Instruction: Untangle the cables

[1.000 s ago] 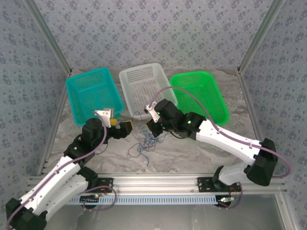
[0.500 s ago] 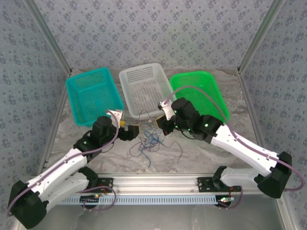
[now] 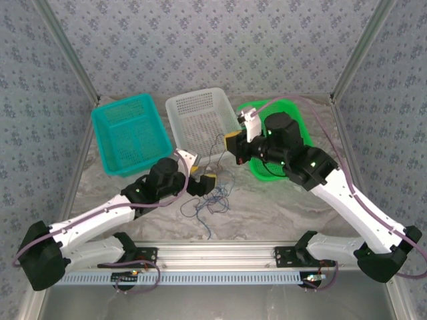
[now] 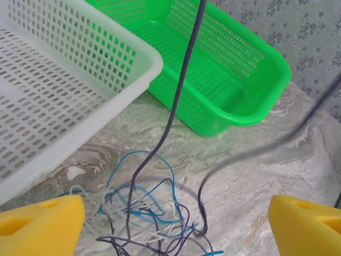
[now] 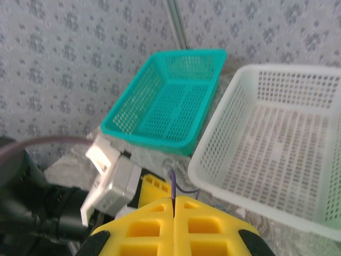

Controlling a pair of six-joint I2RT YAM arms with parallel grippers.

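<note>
The cables (image 3: 210, 199) lie in a loose tangle of blue, dark purple and cream wires on the marble table in front of the white basket. One dark purple cable (image 4: 176, 101) rises in slack curves out of the tangle (image 4: 154, 213). My right gripper (image 3: 233, 143) is shut on that purple cable (image 5: 172, 185), held up over the gap between the white and green baskets; its yellow fingers (image 5: 154, 224) are pressed together. Just left of the tangle, my left gripper (image 3: 203, 182) stands open and low, its fingers (image 4: 42, 224) spread wide on either side of the wires, holding nothing.
Three baskets stand in a row at the back: teal (image 3: 130, 133), white (image 3: 200, 117) and green (image 3: 287, 130). The white basket's rim (image 4: 122, 101) and the green basket (image 4: 256, 69) lie close behind the tangle. An aluminium rail (image 3: 213, 257) runs along the near edge.
My right gripper has risen and moved back-right toward the green basket, drawing the purple cable up out of the tangle. My left arm has swung right, bringing its open gripper to the tangle.
</note>
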